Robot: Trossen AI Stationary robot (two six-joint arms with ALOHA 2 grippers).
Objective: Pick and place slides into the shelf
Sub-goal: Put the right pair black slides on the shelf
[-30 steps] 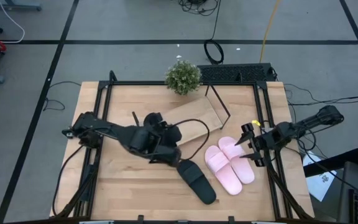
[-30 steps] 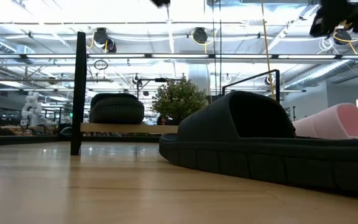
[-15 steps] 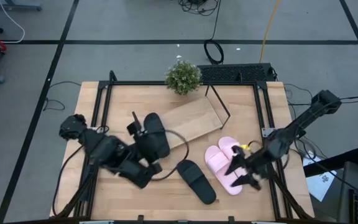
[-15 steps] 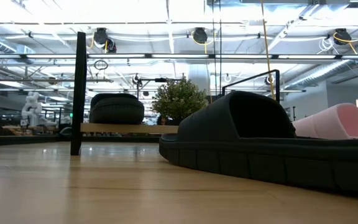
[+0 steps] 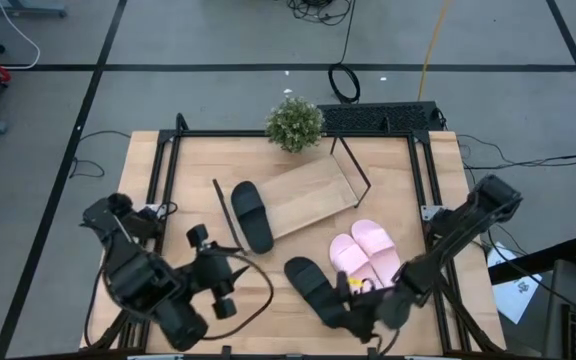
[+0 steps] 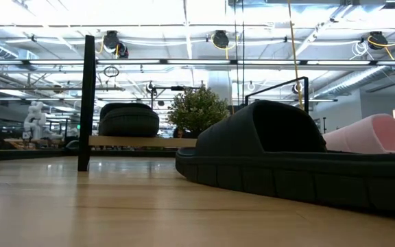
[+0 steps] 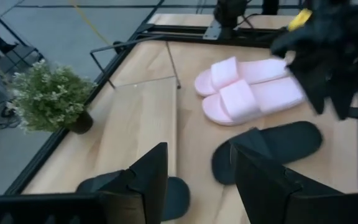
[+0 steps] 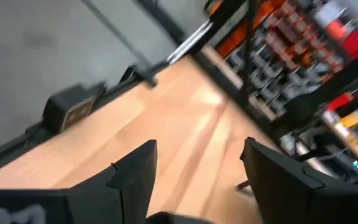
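Observation:
One black slide lies on the left end of the shelf, sole down on the slanted board. The other black slide lies flat on the table, with the pink pair side by side to its right. My left gripper hangs open over the table's near left part, apart from the shelf. My right gripper is open in the air over the table slide's near end.
A small potted plant stands at the far edge behind the shelf. Black rails run along the table's left and right sides. Bare tabletop lies along the near edge between the two arms.
My left gripper has drawn back from the shelf toward the table's near left corner and risen; the black slide stays on the board. My right gripper has swung from the right edge, past the pink pair, toward the near edge by the black slide on the table, turning as it went.

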